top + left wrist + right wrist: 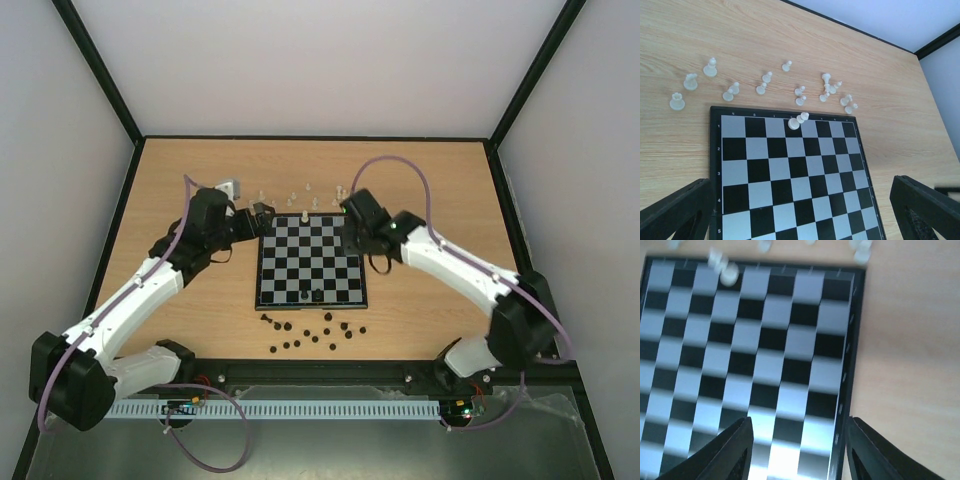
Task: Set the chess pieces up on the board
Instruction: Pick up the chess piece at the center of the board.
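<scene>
I see the board (310,262) in the middle of the table (430,180). White pieces (765,82) stand past its far edge and dark pieces (310,335) past its near edge. My left gripper (800,212) hangs wide open and empty. My right gripper (799,445) is open and empty over the right edge.

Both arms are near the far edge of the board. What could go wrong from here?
1. The white pieces stand crowded beyond the board; the wide-open left tool may knock neighbours over when taking one.
2. The right tool, open and empty, hangs over the board's right side and its view is blurred; a sweep could hit the lone white piece on the far row.
3. Both tools work at the same edge, so they may collide.
</scene>
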`<state>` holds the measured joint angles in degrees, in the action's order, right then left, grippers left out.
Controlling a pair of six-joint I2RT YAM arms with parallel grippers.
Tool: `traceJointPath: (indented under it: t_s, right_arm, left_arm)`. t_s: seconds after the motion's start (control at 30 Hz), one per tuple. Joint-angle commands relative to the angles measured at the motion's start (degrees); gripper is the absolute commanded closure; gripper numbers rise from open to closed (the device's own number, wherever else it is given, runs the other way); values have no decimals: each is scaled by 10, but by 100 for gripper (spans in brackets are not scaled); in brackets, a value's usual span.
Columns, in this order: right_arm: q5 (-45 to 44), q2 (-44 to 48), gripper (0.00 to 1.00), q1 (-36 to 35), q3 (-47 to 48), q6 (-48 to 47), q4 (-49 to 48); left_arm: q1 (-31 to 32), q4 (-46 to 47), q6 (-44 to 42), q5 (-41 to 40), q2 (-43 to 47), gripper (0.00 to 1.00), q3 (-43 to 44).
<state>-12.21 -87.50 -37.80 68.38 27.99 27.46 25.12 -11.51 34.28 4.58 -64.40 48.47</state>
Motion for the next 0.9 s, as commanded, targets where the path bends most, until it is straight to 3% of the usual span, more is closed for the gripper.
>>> traceJointPath:
  t_s: [0.0,0.2,0.4,0.53,0.87]
  right_arm:
    - [-26,101,48,-78,-103,96,68]
    - [-48,188,48,-221,-204,224,82]
    - [-91,137,51,-343,-204,290,92]
    - [-99,92,57,-362,-187,286,77]
    - [-100,44,61,-364,-174,282,84]
  left_arm:
    - [7,-25,2,19,28,1,-9]
    - [34,-31,2,15,37,1,5]
    - [47,-45,-7,7,42,1,-1]
    - [48,-44,-6,-1,66,1,-23]
    - [48,-34,2,-10,78,1,-56]
